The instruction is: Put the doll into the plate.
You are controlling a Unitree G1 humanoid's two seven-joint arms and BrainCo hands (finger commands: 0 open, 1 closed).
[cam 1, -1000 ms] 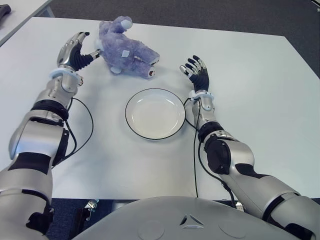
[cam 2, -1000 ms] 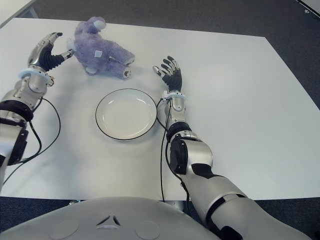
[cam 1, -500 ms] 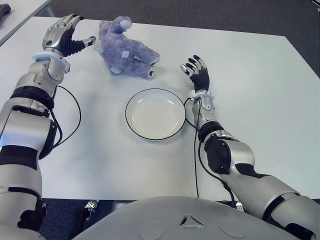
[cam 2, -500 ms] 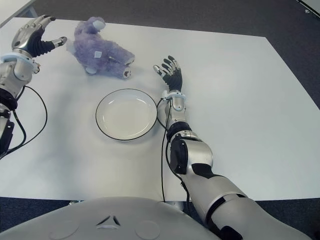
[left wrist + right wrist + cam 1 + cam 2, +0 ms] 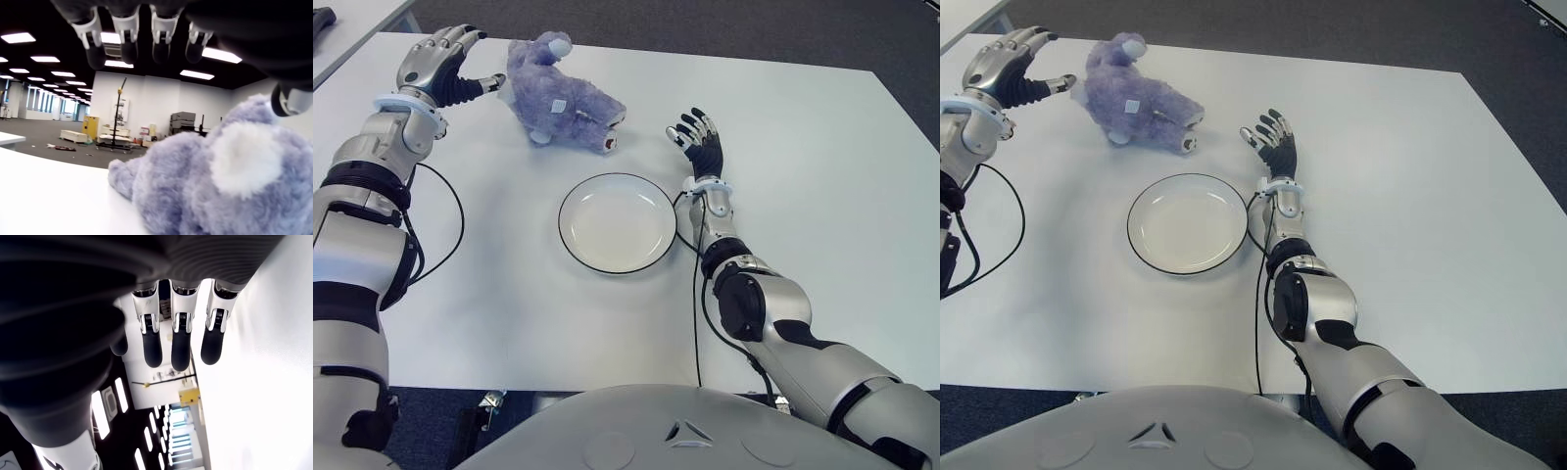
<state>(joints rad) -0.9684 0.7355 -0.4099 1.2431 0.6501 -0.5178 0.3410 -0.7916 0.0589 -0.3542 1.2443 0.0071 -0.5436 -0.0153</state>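
Right now the purple doll lies on its side on the white table, at the far side, just beyond the plate and apart from it. That plate, white with a dark rim, holds nothing. At the doll's left, the left hand hovers just beside its head end, fingers spread and curved, thumb pointing toward the doll, nothing gripped; whether the thumb tip touches the fur cannot be told. On the other side, the right hand shows just to the right of the plate, fingers loosely extended and holding nothing. Dark floor lies past the table's far edge.
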